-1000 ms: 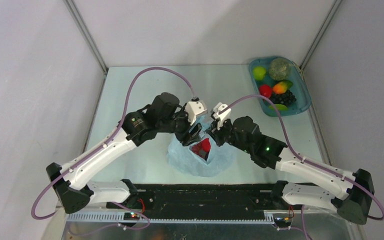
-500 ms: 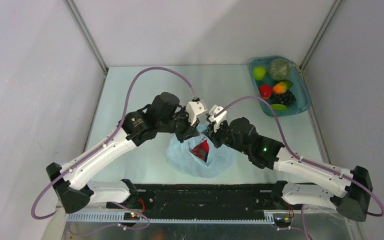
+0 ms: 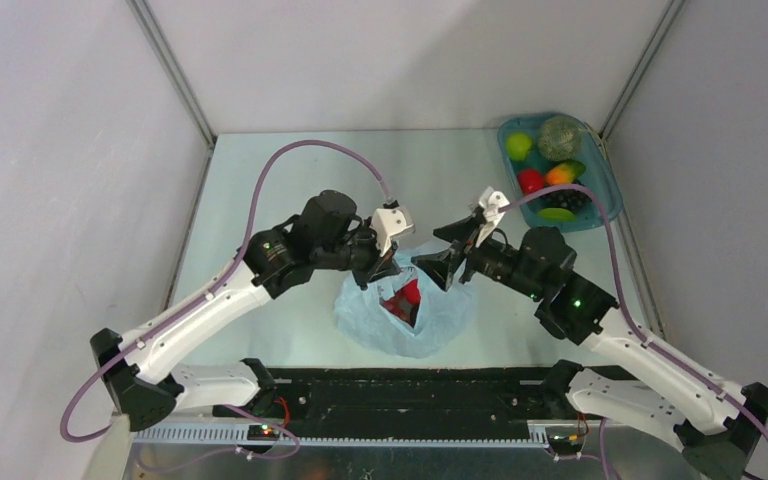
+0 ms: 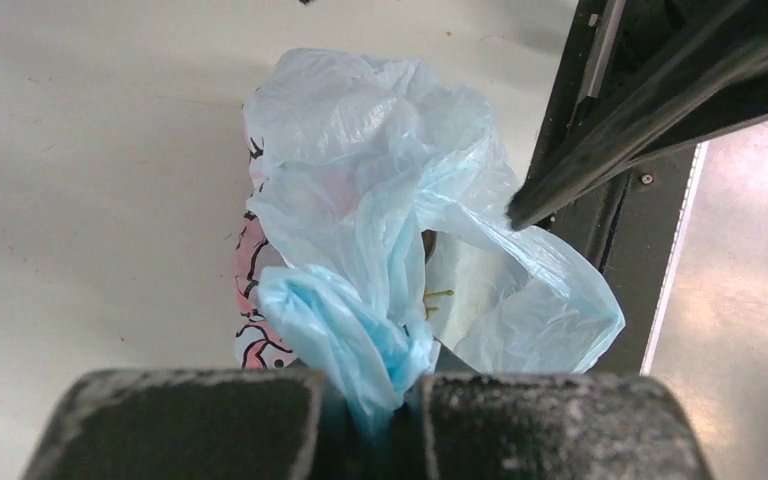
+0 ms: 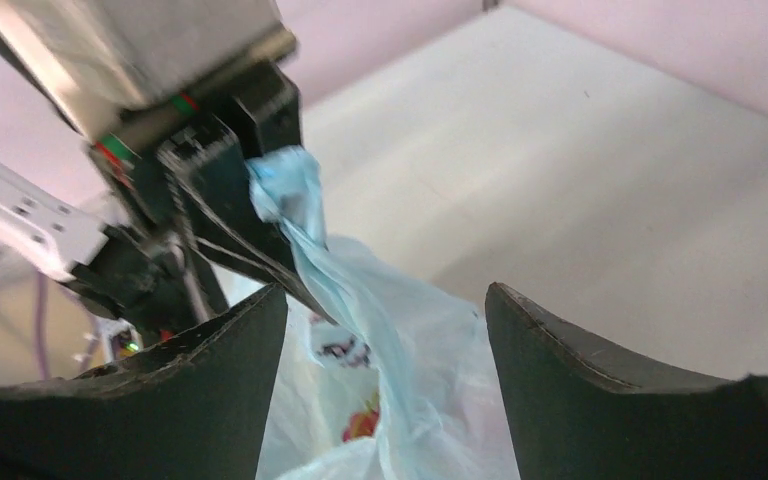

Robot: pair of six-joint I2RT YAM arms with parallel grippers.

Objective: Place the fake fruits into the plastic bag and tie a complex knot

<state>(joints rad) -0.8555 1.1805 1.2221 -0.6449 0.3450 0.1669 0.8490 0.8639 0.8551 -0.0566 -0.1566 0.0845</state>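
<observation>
Bag [image 3: 400, 325] sits mid-table [image 3: 290, 200], toward the near edge, mouth up. One red fruit [image 3: 408, 293] is visible inside. Left gripper [image 4: 370, 405]: fingers pinched tight on a bunched strip [image 4: 345, 330] of bag film, held above the bag's far-left side. Right gripper [image 5: 385, 330]: just right of that strip, fingers spread wide, holding nothing. Other fruits [image 3: 557, 176] lie in the teal tray [image 3: 605, 185], far right, well apart from the bag.
</observation>
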